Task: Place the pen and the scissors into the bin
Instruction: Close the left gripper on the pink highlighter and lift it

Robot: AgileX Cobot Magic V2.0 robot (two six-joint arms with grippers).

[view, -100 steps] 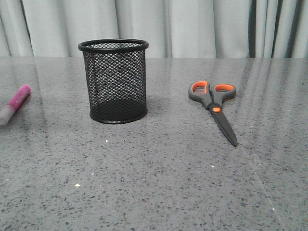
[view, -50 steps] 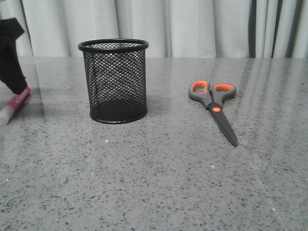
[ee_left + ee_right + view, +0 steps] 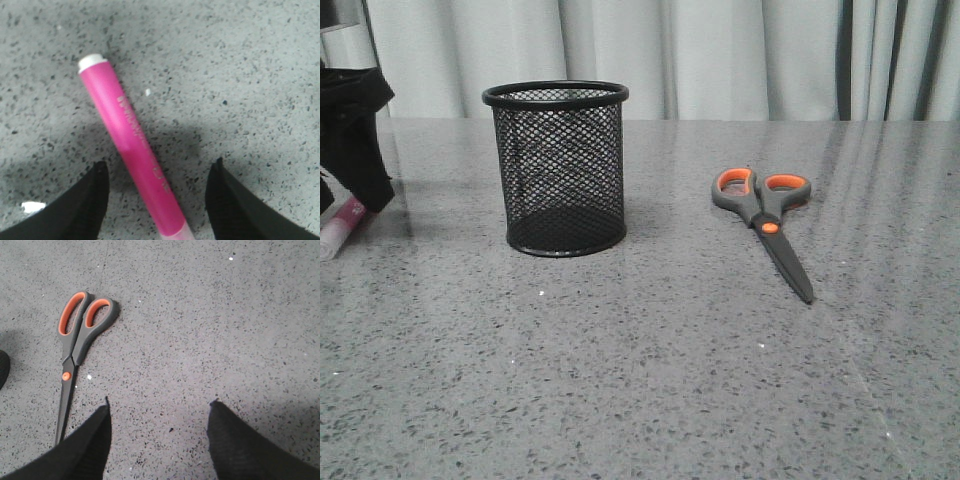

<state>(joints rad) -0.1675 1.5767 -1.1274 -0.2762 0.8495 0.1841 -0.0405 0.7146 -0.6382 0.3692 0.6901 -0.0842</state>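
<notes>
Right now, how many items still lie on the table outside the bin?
2: the magenta-pink marker pen at the far left, and the grey-and-orange scissors right of the black wire-mesh bin.

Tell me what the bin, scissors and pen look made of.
Bin: black wire mesh, likely painted metal; you can see through it.
Scissors: matte grey handles with orange lining, probably plastic; dark blades, maybe coated metal.
Pen: glossy pink plastic by its sheen.
</notes>
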